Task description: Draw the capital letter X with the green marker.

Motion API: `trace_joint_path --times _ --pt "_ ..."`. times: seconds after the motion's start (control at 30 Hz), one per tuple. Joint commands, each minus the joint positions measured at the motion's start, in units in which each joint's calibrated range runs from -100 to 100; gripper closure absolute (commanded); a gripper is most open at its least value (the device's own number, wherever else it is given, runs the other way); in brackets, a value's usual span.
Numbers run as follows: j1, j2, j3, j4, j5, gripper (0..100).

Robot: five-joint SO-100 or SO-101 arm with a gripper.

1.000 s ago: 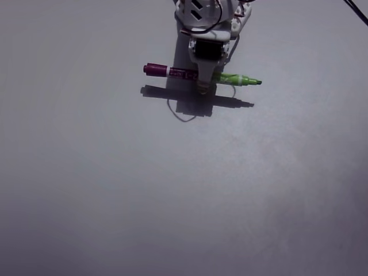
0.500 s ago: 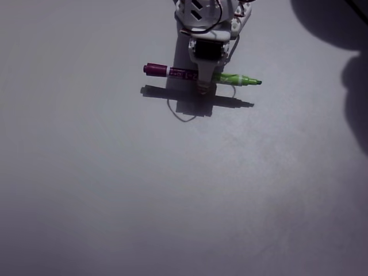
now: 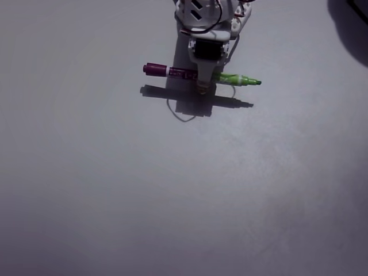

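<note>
Nothing on the arm has shifted; only the corner shadow receded. End effector (image 3: 204, 84) grips the green marker (image 3: 201, 75) mid-barrel, long axis horizontal above the bench (image 3: 172, 190), tip pointing right in fixed view.

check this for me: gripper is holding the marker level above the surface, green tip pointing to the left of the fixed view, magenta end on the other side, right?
Not quite: the direction is reversed. In the fixed view the gripper holds the green marker roughly level above the surface, but its green tip points to the right and the magenta end sticks out to the left.
</note>
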Motion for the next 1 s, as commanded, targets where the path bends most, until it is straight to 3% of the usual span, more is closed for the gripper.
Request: trace_joint_path --times 0.0,0.17,0.47,0.63,0.97 --pt "-1.02 0.64 2.67 7.66 -0.29 99" --pt "0.60 0.72 1.77 3.25 8.99 99" --pt "-7.49 6.31 -10.89 -5.42 16.70 99" --pt "-9.30 26.17 -31.72 -4.68 16.75 99" --pt "-6.92 53.14 -73.12 -8.36 23.10 99"
